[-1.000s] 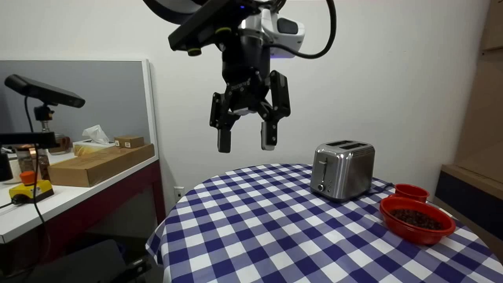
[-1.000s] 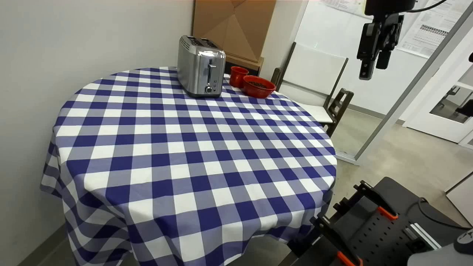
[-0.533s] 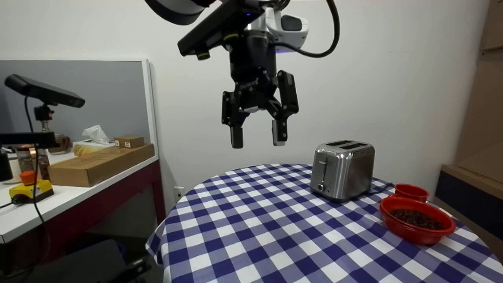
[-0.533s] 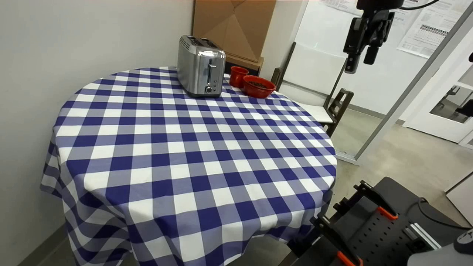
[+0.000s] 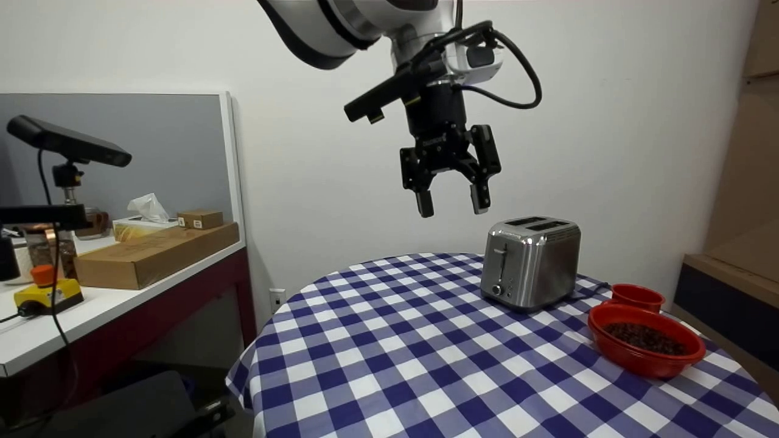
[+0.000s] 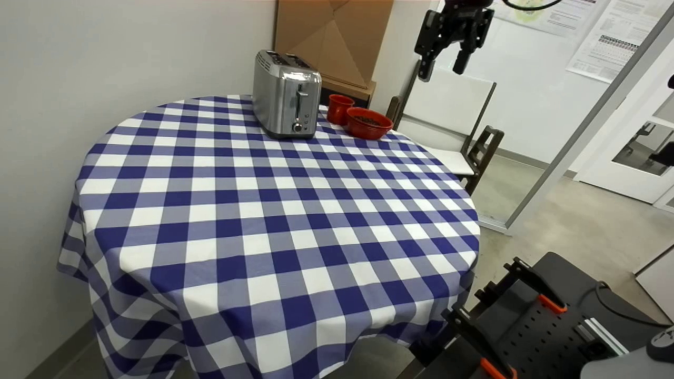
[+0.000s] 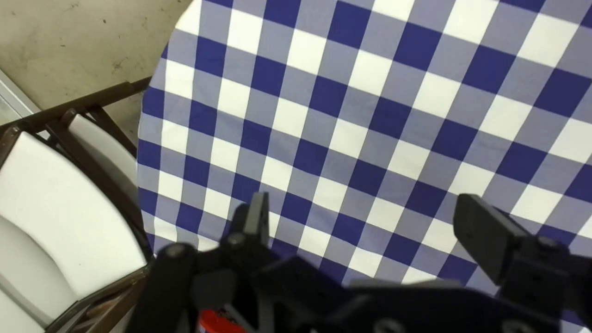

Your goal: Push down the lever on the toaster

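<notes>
The toaster (image 5: 535, 267) is a shiny silver box standing upright on the checked tablecloth. It shows in both exterior views (image 6: 284, 100); in the wrist view it is out of view. Its lever (image 5: 500, 250) sits near the top of the slot on the narrow front face, above a round knob; the lever also shows in an exterior view (image 6: 301, 94). My gripper (image 5: 453, 210) is open and empty, in the air above the table and apart from the toaster. It also shows in an exterior view (image 6: 443, 72). In the wrist view the gripper (image 7: 363, 199) spans only tablecloth.
A red bowl (image 5: 645, 359) with dark bits and a red cup (image 5: 638, 298) stand beside the toaster. The table's round edge and a white chair (image 6: 447, 105) are nearby. A wall (image 6: 158, 47) stands behind the toaster. A side desk (image 5: 103, 304) holds boxes.
My open gripper has moved through the air closer to the toaster, rightward in one exterior picture and leftward in the other. The toaster, bowl and cup have not moved.
</notes>
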Tool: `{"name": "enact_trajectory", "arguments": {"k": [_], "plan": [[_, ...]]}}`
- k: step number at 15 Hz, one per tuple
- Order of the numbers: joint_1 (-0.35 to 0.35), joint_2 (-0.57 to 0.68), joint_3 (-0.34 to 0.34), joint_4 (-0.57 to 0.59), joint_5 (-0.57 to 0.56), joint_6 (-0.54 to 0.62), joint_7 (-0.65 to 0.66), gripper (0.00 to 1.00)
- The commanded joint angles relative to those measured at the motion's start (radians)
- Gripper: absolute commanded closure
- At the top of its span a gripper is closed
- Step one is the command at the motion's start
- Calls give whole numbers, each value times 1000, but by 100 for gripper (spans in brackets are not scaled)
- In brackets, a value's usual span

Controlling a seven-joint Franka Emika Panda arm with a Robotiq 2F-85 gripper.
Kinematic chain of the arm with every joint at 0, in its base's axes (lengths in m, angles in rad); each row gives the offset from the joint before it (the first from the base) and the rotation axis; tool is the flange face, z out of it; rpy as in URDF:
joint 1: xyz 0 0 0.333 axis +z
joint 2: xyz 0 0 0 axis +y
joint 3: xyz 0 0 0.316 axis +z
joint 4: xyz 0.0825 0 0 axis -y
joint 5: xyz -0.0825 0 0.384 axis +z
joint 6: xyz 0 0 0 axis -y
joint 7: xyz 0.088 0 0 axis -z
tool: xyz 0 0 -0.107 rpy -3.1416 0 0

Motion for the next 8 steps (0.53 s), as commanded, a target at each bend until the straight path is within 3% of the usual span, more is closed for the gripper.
{"name": "enact_trajectory", "arguments": {"k": [1,8], "plan": [[14,217,-5,218,-23,-22,45,0],[94,479,-37,539,-17,-46,115,2]]}}
